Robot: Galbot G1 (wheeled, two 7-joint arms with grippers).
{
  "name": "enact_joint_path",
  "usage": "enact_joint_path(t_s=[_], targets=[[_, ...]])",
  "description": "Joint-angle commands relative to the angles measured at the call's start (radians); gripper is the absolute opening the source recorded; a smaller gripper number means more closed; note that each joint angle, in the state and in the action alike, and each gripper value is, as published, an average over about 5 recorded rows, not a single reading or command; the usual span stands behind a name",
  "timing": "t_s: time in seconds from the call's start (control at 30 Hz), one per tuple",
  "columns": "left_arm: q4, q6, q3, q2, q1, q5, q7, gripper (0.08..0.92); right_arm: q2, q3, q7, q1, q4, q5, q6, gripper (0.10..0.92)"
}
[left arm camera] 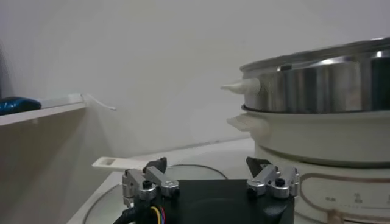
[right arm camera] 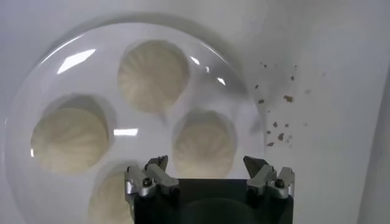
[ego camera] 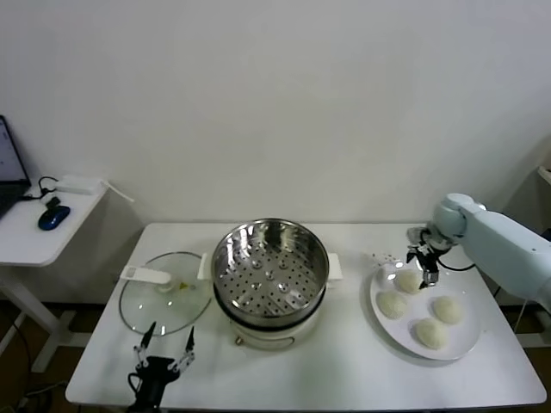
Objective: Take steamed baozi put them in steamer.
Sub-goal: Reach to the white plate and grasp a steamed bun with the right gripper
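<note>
Several cream-white baozi lie on a white plate (ego camera: 465,342) at the table's right: one at the back left (ego camera: 406,281), one at the left (ego camera: 392,304), one at the right (ego camera: 447,309), one at the front (ego camera: 430,333). My right gripper (ego camera: 426,268) hovers open and empty just above the back-left baozi (right arm camera: 203,142), its fingers wide on either side. The steel steamer (ego camera: 269,268) with a perforated floor stands empty at the table's middle, on a white base. My left gripper (ego camera: 165,342) is open and empty, parked low at the front left.
A flat glass lid (ego camera: 165,292) with a white handle lies left of the steamer, just beyond my left gripper. Dark crumbs (ego camera: 386,256) dot the table behind the plate. A side desk with a blue mouse (ego camera: 53,217) stands at far left.
</note>
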Motion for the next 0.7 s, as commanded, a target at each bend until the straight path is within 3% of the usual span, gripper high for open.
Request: enact_joint_path(t_s=[0.03, 0.33, 0.7], targets=[[0.009, -0.007, -0.006, 0.002, -0.001, 0.005, 0.003, 0.823, 0.048, -0.001, -0.022, 0.006, -0.089, -0.025, 0.019, 0.823], [0.018, -0.009, -0.009, 0.003, -0.003, 0.008, 0.001, 0.823, 0.069, 0.022, -0.031, -0.013, -0.114, -0.025, 0.020, 0.812], [0.025, -0.017, -0.005, 0.006, -0.007, 0.012, 0.000, 0.823, 0.063, 0.041, -0.011, -0.023, -0.096, -0.035, 0.026, 0.718]])
